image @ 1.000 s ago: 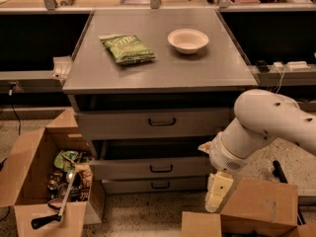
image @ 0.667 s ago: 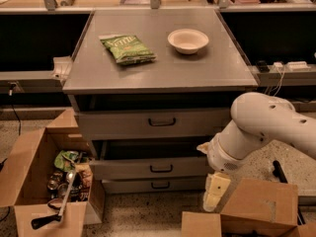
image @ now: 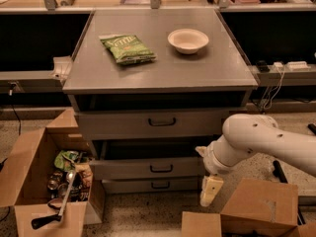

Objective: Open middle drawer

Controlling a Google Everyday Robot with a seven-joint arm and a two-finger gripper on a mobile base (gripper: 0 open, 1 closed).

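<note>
step: reach handle | middle drawer (image: pixel 123 169): second front of cabinet (image: pixel 163 70), loop handle (image: pixel 161 168) at centre | gripper (image: pixel 210 191): low, off cabinet's right front corner, fingers wide apart | advice: move toward cabinet centre, meet loop squarely, pull straight out

On cabinet top (image: pixel 217 68): chip bag (image: pixel 128 48) at 10 o'clock, bowl (image: pixel 188 40) at 1 o'clock. Under top drawer (image: pixel 113 125) and over lowest drawer (image: pixel 128 185): middle drawer (image: pixel 123 169). Just off its right end, at 4 o'clock: gripper (image: pixel 209 191). Open box (image: pixel 29 157) at the cabinet's 8 o'clock, second box (image: pixel 259 206) at 5 o'clock.
</note>
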